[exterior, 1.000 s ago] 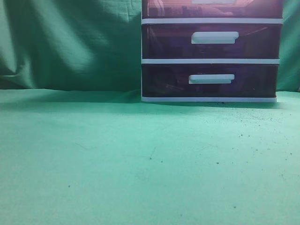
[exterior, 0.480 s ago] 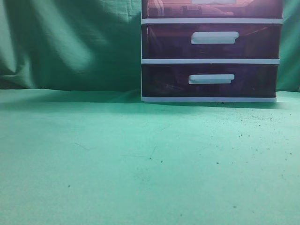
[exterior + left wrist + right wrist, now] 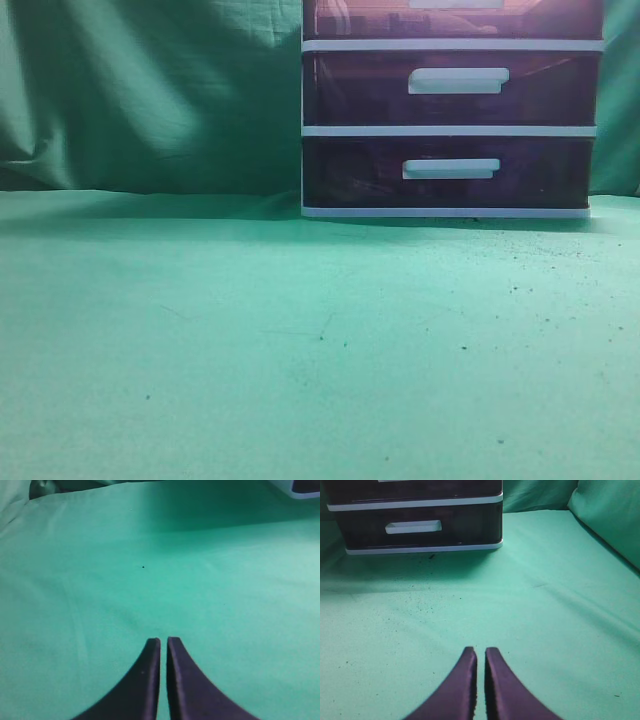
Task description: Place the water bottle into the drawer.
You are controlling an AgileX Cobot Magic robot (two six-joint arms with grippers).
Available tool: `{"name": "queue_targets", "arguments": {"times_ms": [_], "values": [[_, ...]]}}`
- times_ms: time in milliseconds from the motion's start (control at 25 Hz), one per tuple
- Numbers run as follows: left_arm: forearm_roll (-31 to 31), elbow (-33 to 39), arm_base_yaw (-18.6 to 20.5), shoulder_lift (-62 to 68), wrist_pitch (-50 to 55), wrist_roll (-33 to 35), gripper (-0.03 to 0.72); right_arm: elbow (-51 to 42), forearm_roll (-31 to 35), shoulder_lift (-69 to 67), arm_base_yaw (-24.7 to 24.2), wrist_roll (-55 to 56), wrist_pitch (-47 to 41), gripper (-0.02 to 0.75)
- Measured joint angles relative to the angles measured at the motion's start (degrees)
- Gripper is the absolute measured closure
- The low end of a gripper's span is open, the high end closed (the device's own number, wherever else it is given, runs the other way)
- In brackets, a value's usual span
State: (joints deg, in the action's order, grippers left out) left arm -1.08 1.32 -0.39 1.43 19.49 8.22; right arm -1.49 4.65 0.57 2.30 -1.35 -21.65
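Note:
The drawer (image 3: 360, 20) is the top one in view of a white-framed unit, translucent dark purple-red, cut off by the top edge of the exterior view; it looks closed. No water bottle shows in any view. My left gripper (image 3: 163, 640) is shut and empty above bare green cloth. My right gripper (image 3: 480, 650) is shut and empty above the cloth, well in front of the unit (image 3: 420, 503). Neither gripper shows in the exterior view.
Two like drawers (image 3: 350, 90) sit below the top one, both closed. A green cloth (image 3: 250, 330) covers the table and hangs as a backdrop. A corner of the unit (image 3: 302, 487) shows in the left wrist view. Dark specks lie in front of the unit.

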Motion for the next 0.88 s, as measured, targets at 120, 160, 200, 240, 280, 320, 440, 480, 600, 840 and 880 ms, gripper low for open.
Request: {"name": "queue_targets", "arguments": {"times_ms": [120, 160, 200, 240, 280, 320, 440, 480, 600, 840, 880], "values": [[-0.52, 0.0, 0.0, 0.0, 0.0, 1.12, 0.688, 0.0, 0.0, 0.0, 0.0, 0.05, 0.0, 0.691], [-0.52, 0.0, 0.0, 0.0, 0.0, 1.15, 0.688, 0.0, 0.0, 0.0, 0.0, 0.05, 0.0, 0.691], [-0.52, 0.0, 0.0, 0.0, 0.0, 1.15, 0.688, 0.0, 0.0, 0.0, 0.0, 0.14, 0.0, 0.691], [-0.52, 0.0, 0.0, 0.0, 0.0, 1.15, 0.688, 0.0, 0.0, 0.0, 0.0, 0.14, 0.0, 0.691], [-0.52, 0.0, 0.0, -0.11, 0.0, 1.24, 0.688, 0.0, 0.0, 0.0, 0.0, 0.14, 0.0, 0.691], [-0.52, 0.0, 0.0, -0.59, 0.0, 1.24, 0.688, 0.0, 0.0, 0.0, 0.0, 0.14, 0.0, 0.691], [-0.68, 0.0, 0.0, -1.93, 0.0, 1.24, 0.688, 0.0, 0.0, 0.0, 0.0, 0.14, 0.0, 0.691], [-0.79, 0.0, 0.0, -1.93, 0.0, 1.24, 0.688, 0.0, 0.0, 0.0, 0.0, 0.14, 0.0, 0.691], [-0.98, 0.0, 0.0, -2.05, 0.0, 1.24, 0.688, -0.05, 0.0, 0.0, 0.0, 0.14, 0.0, 0.691], [-1.22, 0.0, 0.0, -2.05, 0.0, 1.28, 0.688, -0.05, 0.0, 0.0, 0.0, 0.14, 0.0, 0.691], [-1.22, 0.0, 0.0, -2.05, 0.0, 1.28, 0.688, -0.05, 0.0, 0.0, 0.0, 0.14, 0.0, 0.691]]}}
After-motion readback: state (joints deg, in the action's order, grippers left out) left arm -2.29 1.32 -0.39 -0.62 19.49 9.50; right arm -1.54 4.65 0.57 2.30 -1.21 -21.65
